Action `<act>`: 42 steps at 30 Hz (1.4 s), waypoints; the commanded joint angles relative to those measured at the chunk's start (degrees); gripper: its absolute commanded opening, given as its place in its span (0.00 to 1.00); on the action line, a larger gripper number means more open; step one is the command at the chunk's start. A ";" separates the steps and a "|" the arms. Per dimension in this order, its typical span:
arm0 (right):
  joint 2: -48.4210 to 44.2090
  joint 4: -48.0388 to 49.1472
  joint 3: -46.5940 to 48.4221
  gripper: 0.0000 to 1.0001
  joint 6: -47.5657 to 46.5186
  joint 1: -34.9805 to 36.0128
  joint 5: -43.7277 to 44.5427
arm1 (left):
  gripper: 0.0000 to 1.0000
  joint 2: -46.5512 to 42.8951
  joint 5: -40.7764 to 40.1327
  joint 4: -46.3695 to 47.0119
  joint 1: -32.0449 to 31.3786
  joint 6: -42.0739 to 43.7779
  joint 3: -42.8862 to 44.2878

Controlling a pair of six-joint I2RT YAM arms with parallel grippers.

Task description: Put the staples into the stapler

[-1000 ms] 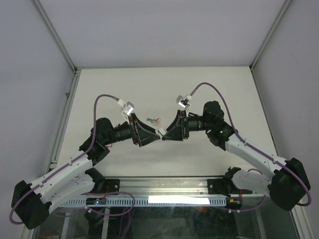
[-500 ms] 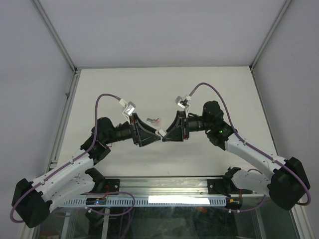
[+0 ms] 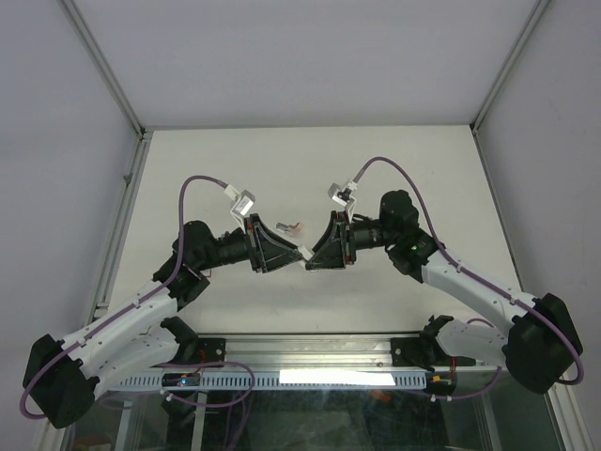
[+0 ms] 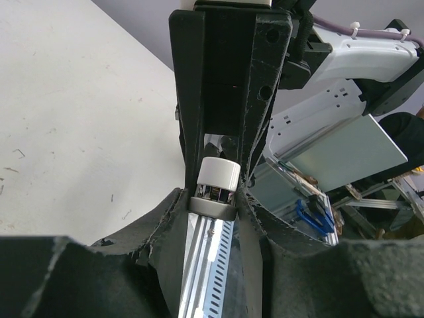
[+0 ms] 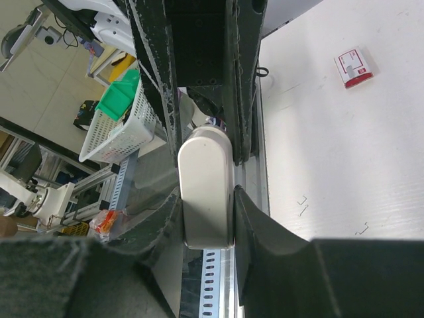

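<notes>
The stapler [image 5: 206,189] is a small pale body held above the table between the two grippers, which meet tip to tip at the table's middle. My right gripper [image 5: 207,199] is shut on its rounded white body. In the left wrist view the stapler's [image 4: 218,179] white end and grey base sit between my left gripper's [image 4: 213,207] fingertips, both pads touching the grey base. From above, the stapler [image 3: 303,256] is a pale speck between the left gripper [image 3: 298,253] and right gripper [image 3: 309,259]. The staples are hidden.
A flat red-and-white box [image 3: 295,226] lies on the table by the left arm, and shows at the right wrist view's top right [image 5: 354,67]. A few thin bent wire bits [image 5: 301,200] lie on the table. The metal rail [image 3: 310,352] runs along the near edge.
The left jaws have narrowed onto the stapler's end. Both arms have shifted slightly; the right gripper's hold is unchanged.
</notes>
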 commanded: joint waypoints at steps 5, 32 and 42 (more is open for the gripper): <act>-1.00 3.54 1.23 0.00 0.70 0.27 2.36 | 0.43 -0.22 4.42 5.39 -0.31 -0.49 0.65; -2.40 3.21 1.87 0.73 1.28 -0.56 6.27 | 0.00 -1.16 6.25 5.81 -0.35 0.04 0.03; -2.48 6.41 2.65 0.62 3.43 -0.55 8.36 | 0.00 -1.13 5.03 5.06 -0.30 0.37 0.09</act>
